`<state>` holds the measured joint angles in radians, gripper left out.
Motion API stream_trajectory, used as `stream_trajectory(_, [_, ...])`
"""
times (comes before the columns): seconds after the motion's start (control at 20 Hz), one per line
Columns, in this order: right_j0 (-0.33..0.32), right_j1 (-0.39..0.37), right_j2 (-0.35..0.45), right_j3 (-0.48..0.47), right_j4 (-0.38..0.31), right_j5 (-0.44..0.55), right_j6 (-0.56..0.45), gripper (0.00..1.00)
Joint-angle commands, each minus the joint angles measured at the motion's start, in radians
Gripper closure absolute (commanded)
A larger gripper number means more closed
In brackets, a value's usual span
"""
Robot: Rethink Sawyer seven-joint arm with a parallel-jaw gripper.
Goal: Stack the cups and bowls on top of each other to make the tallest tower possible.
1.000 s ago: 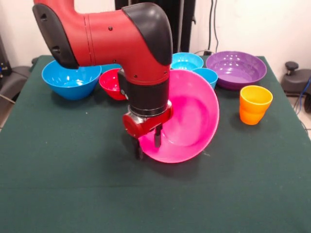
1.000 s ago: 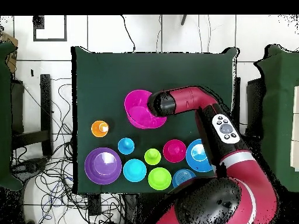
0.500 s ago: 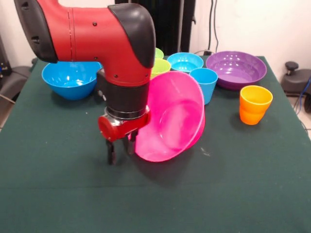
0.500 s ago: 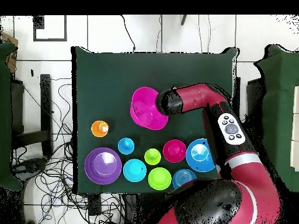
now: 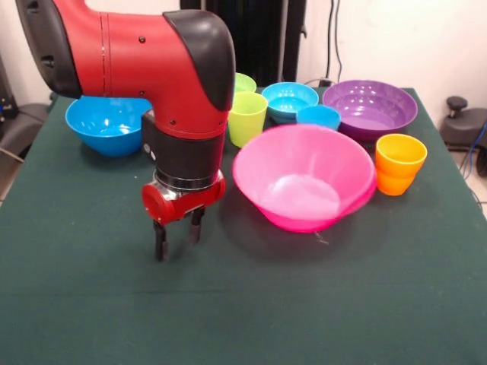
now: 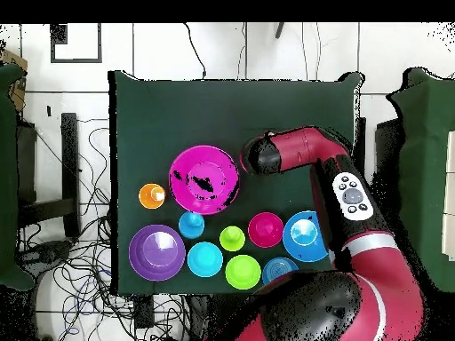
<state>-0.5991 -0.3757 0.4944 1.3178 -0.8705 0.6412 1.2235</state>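
Observation:
The huge pink bowl [image 5: 301,190] [image 6: 204,178] stands upright on the green cloth, right of my gripper [image 5: 176,239]. My gripper is open and empty, its tips just above the cloth; in the overhead view the wrist [image 6: 256,158] covers it. Behind the pink bowl are the lime green cup [image 5: 247,118] [image 6: 232,238], the light blue cup [image 5: 318,115] [image 6: 191,222], the cyan bowl [image 5: 289,96] and the purple bowl [image 5: 370,106] [image 6: 157,251]. The orange cup [image 5: 399,163] [image 6: 152,195] stands at the right. Every piece stands singly; no tower shows.
The large blue bowl [image 5: 106,125] [image 6: 304,235] sits partly behind my arm. The overhead view also shows the red bowl [image 6: 266,229], a lime green bowl [image 6: 243,272] and a small blue bowl [image 6: 279,268] close to the robot's base. Cables lie off the table's side.
The pink bowl, held tilted on its edge by my gripper, has been let go and dropped flat, upright. My gripper moved slightly left, away from it, and now stands open.

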Motion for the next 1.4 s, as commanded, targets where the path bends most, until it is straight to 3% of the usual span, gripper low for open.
stream_trajectory(0.05, [0.054, 0.025, -0.032, -0.057, -0.076, -0.044, -0.023, 0.0])
stream_trajectory(0.25, [0.019, -0.011, 0.013, 0.01, 0.024, 0.043, -0.075, 0.0])
stream_trajectory(0.4, [-0.035, -0.103, 0.086, 0.162, 0.211, 0.223, -0.109, 0.0])
stream_trajectory(0.6, [-0.031, -0.219, 0.097, 0.252, 0.308, 0.315, -0.092, 0.0])
stream_trajectory(0.8, [-0.037, -0.27, 0.097, 0.278, 0.344, 0.346, -0.112, 0.0])
stream_trajectory(1.0, [-0.059, -0.27, 0.111, 0.28, 0.357, 0.36, -0.139, 0.0])
stream_trajectory(1.15, [-0.048, -0.232, 0.116, 0.271, 0.35, 0.327, -0.114, 0.0])
stream_trajectory(1.4, [-0.014, -0.108, 0.097, 0.226, 0.3, 0.184, -0.037, 0.0])
